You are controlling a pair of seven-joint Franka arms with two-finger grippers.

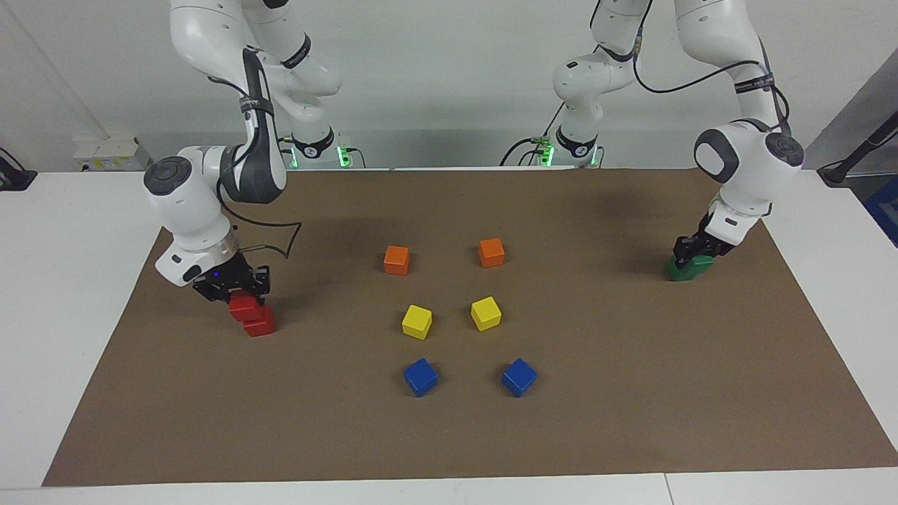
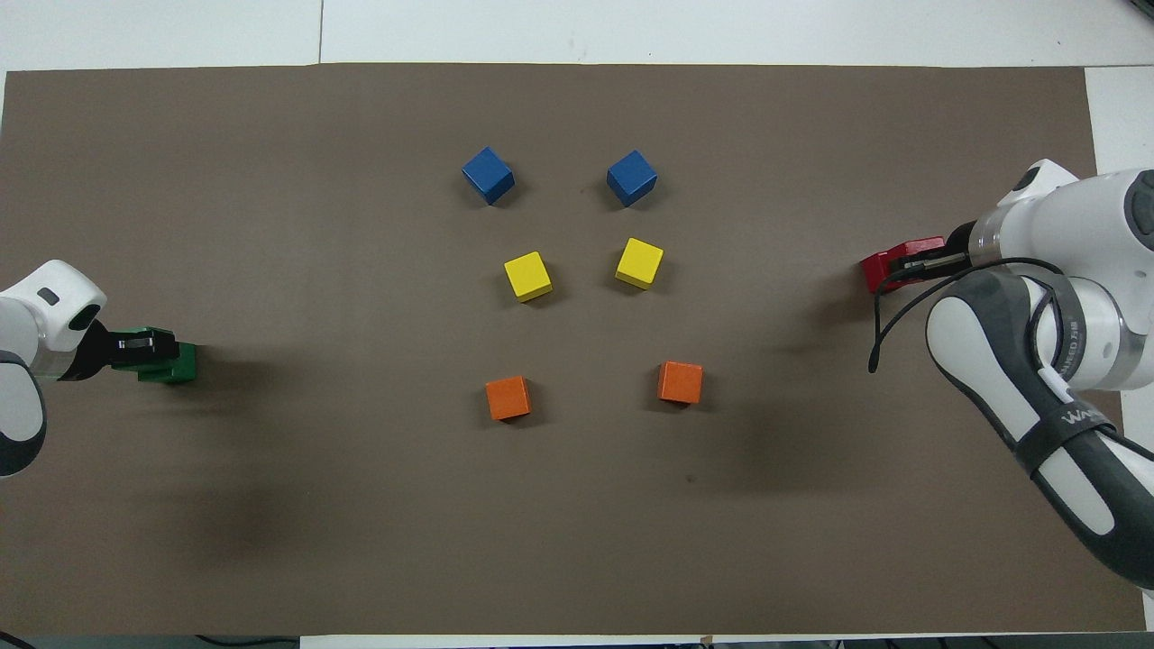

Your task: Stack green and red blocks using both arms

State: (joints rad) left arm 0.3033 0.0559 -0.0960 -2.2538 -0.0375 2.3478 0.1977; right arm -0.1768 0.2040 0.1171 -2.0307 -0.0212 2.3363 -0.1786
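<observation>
White jointed arms, dark grey joint caps, black cables, lettered black bands, small black claws

Pretty plain setup here. The surface is white and made of panels, you can see seams along the front edge, and most of it is covered by a big brown mat. There's a bare white wall at the back, evenly lit with soft shadows on the mat. A white box with yellow labels sits at the wall, by one corner of the surface. Small green lights glow at the back edge. Something blue peeks in off to the side.
</observation>
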